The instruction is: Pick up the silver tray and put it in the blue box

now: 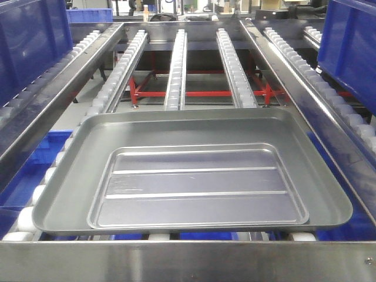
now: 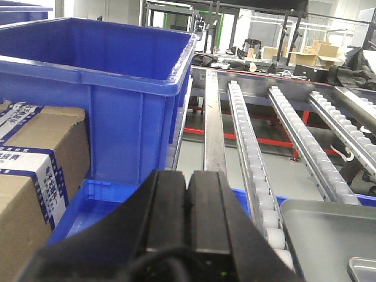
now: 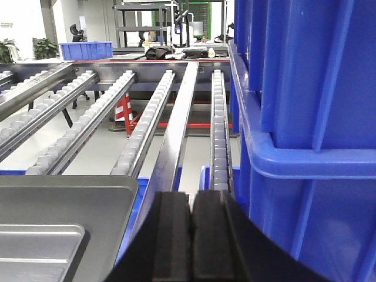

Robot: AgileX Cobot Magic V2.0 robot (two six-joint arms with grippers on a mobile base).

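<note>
At the far left of the left wrist view, a brown cardboard carton (image 2: 35,164) with blue-printed labels stands just beside the blue box (image 2: 100,82). The box is a bright-blue plastic crate with a thick rolled rim and smooth walls, open at the top, and it fills the upper left of that frame. At bottom centre of the same view, the left end effector (image 2: 188,205) has its two black fingers pressed flat together, with nothing between them. To its right, roller rails (image 2: 252,164) run up the frame. In the front view, a larger grey tray (image 1: 176,126), plain and sloped-sided, lies across the rollers in the middle of the frame. The silver tray (image 1: 200,188) rests inside it, in the lower half, with its near rim close to the grey tray's near wall. The silver tray is shallow and rectangular, with rounded corners and a low raised rim. Two long parallel ridges run left to right along its flat, bright base, which is faintly scuffed at the left. A steel bar (image 1: 176,261) crosses the bottom of the frame, and a red frame (image 1: 194,88) shows beneath the rails at upper centre. In the right wrist view, a corner of both trays sits at lower left. The right end effector (image 3: 191,235) is at bottom centre, its black fingers closed against each other and holding nothing. Stacked blue crates (image 3: 305,117) fill the right side.
</note>
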